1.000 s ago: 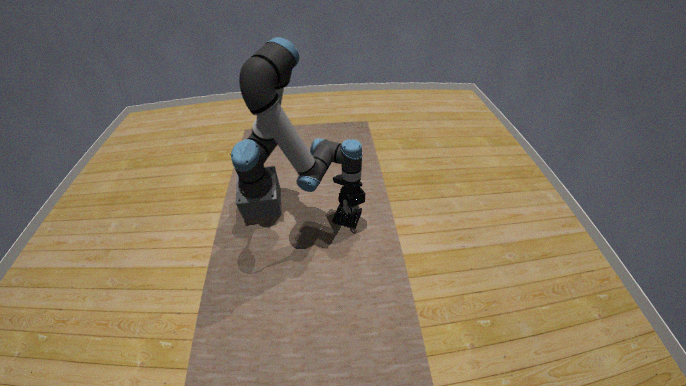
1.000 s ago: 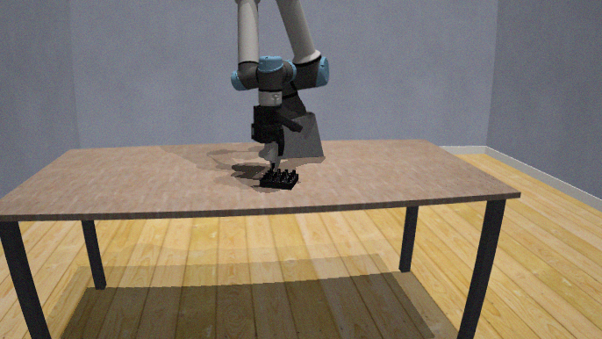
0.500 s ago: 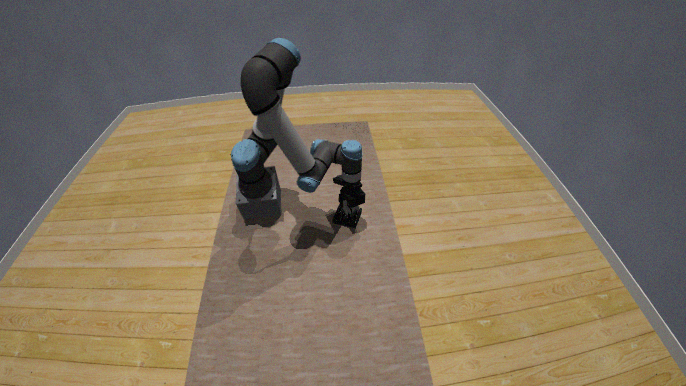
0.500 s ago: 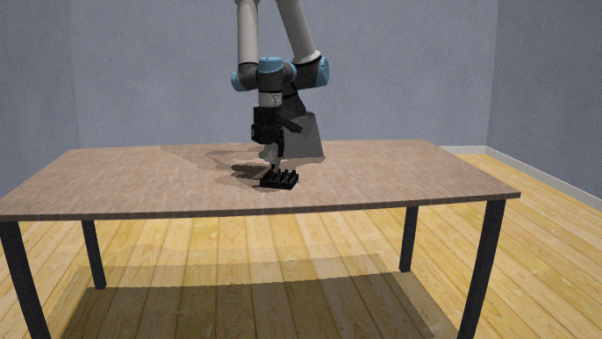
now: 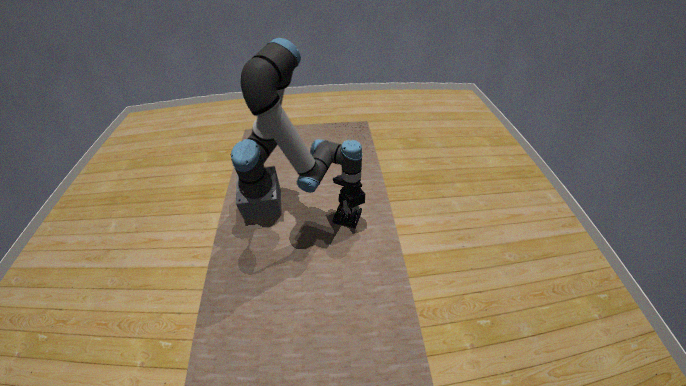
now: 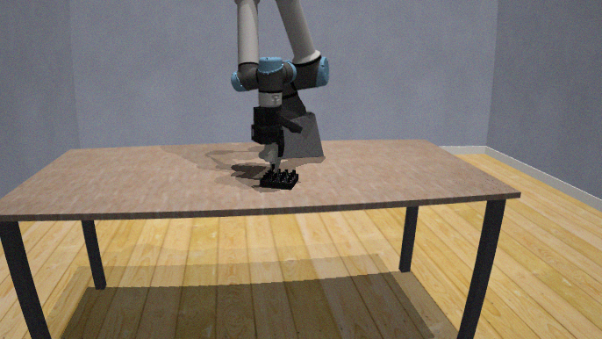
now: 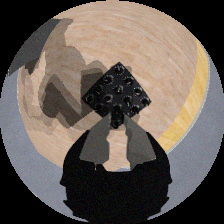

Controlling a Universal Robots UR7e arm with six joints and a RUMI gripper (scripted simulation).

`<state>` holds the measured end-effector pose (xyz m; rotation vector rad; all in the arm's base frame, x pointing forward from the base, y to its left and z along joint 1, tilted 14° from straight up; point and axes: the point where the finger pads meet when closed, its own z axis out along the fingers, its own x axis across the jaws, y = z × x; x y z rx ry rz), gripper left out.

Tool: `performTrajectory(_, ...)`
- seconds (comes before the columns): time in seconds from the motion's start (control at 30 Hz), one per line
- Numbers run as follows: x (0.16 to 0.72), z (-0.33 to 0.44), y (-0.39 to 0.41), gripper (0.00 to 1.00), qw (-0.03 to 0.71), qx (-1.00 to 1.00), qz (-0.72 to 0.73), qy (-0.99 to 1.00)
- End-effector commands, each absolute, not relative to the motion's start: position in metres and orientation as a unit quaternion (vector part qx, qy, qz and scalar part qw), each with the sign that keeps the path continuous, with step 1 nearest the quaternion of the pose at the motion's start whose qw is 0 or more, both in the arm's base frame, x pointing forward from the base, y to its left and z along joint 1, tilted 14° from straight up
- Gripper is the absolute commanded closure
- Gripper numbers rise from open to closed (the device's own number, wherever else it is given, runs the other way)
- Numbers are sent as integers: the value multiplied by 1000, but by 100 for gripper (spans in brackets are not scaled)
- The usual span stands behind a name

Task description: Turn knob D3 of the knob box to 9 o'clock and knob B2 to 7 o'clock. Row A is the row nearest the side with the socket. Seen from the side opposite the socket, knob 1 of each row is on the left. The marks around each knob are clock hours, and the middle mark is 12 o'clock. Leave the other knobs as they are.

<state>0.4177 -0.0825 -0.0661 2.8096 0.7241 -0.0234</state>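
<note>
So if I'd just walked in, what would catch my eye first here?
Probably the tall arm with blue joint caps, rising from its grey base on the long wooden table and folding down towards it. Next, the small black knob box near the table's middle. The end effector is down at a knob on the box's near corner, its fingers nearly shut.

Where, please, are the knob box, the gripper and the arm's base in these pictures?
Knob box (image 7: 119, 89): wrist view, on its black top face among the knobs.
Gripper (image 7: 116, 121): wrist view, between the fingertips at the box's near corner.
Arm's base (image 5: 274, 176): top view, on its free right edge.
</note>
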Motion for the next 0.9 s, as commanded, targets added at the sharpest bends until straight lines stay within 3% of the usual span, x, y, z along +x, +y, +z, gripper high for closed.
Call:
performTrajectory(0.0, 418, -66, -83, 89, 120, 961, -8, 248)
performTrajectory(0.87, 416, -67, -79, 89, 120, 961, -8, 248)
